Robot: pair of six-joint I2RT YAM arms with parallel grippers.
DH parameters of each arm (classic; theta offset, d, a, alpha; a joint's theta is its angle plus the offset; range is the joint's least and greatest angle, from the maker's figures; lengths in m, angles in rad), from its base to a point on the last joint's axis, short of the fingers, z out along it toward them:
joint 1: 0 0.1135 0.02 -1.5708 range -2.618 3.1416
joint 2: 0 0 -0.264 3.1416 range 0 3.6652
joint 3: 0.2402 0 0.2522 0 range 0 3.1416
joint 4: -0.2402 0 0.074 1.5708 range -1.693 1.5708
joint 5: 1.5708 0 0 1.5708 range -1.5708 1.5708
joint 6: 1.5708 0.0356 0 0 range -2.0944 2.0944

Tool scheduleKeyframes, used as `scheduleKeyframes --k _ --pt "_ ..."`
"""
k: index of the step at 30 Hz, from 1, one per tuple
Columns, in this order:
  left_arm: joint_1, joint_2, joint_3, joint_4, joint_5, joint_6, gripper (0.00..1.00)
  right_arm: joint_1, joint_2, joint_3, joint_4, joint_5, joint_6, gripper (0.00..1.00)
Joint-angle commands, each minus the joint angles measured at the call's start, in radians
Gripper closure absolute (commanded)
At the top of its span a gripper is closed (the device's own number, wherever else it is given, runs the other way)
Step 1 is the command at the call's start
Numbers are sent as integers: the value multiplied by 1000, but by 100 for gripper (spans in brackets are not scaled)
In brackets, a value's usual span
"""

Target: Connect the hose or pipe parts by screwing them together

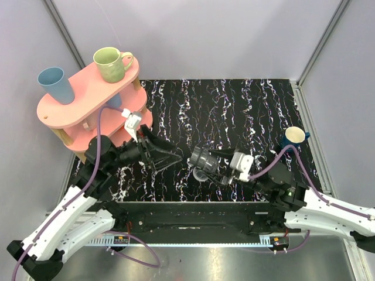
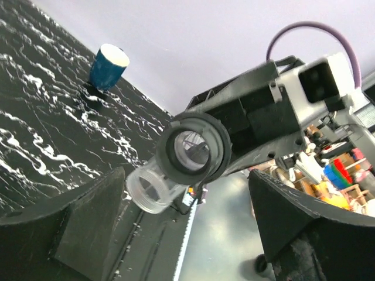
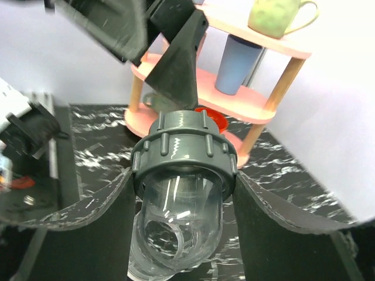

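Observation:
The pipe parts show as one piece: a dark grey ribbed collar (image 3: 183, 153) seated on a clear translucent elbow (image 3: 179, 225). My right gripper (image 3: 181, 202) is shut on it, a finger pressing each side, and holds it above the mat (image 1: 203, 158). In the top view my right gripper (image 1: 211, 168) reaches in from the right. My left gripper (image 1: 173, 158) faces the piece from the left, open, its fingers apart from it. In the left wrist view the collar (image 2: 193, 149) and clear end (image 2: 153, 188) sit end-on beyond the left gripper (image 2: 187, 219), touching neither finger.
A pink three-tier shelf (image 1: 82, 108) at the back left carries a blue cup (image 1: 55, 84) and a green mug (image 1: 111, 63), close behind the left arm. A dark blue mug (image 1: 295, 136) stands on the black marbled mat (image 1: 234, 111) at the right edge.

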Motion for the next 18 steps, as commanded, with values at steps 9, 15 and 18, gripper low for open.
scheduleKeyframes --k 9,15,18 --pt "3 87 162 -427 -90 -387 10 81 77 3 94 62 -761 100" --pt "7 101 119 -303 -13 -505 10 138 121 5 124 87 -864 100" --pt "12 105 100 -248 12 -551 12 161 150 6 152 110 -884 100"
